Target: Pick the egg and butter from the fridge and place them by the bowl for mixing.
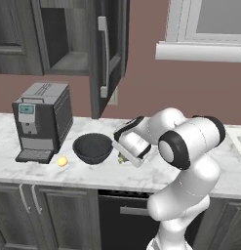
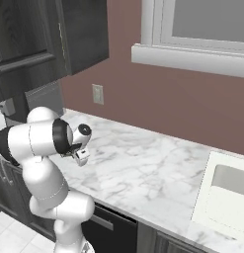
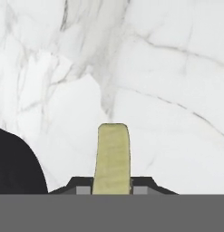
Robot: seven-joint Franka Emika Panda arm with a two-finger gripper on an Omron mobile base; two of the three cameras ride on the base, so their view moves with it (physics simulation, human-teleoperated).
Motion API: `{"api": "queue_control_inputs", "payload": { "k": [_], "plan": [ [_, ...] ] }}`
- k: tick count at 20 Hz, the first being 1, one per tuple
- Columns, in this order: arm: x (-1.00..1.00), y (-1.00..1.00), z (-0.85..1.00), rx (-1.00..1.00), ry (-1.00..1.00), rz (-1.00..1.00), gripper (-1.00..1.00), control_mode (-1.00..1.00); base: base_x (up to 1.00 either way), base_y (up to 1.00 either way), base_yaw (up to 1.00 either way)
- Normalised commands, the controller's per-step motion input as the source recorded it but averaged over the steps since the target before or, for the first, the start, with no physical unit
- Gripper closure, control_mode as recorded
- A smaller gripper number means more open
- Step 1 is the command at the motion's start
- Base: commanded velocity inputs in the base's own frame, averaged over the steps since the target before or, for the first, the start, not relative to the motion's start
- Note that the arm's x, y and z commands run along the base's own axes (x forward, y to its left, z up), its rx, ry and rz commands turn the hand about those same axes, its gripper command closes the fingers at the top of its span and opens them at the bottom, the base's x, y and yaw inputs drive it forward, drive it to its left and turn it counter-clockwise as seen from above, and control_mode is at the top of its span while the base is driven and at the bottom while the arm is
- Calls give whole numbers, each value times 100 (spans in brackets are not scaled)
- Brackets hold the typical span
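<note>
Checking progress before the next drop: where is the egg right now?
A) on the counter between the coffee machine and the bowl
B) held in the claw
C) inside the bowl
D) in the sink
A: the egg lies on the counter between coffee machine and bowl.

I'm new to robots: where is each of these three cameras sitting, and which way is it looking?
Left base view: behind the arm on its left, facing forward and down at the marble counter with coffee machine, bowl and egg; white arm at lower right.
Right base view: behind on the right, looking at counter, sink and window; arm at lower left.
Hand view: on the hand, looking down along the fingers shut on the butter, over the marble.
Shared: left and hand views both show bowl and butter.
</note>
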Motion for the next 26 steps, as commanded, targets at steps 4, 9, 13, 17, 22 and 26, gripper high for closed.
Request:
{"api": "queue_control_inputs", "payload": {
  "k": [4,9,13,17,22,26],
  "plan": [
    [-17,0,-33,0,-6,12,100,-100,0,0,0],
    [-13,0,-32,0,-5,13,100,-100,0,0,0],
    [-7,1,-34,0,-3,9,100,-100,0,0,0],
    [-2,6,-38,0,-3,9,100,-100,0,0,0],
    [1,13,-39,0,0,6,100,-100,0,0,0],
    [-1,16,-42,0,-1,8,-100,-100,0,0,0]
  ]
}}
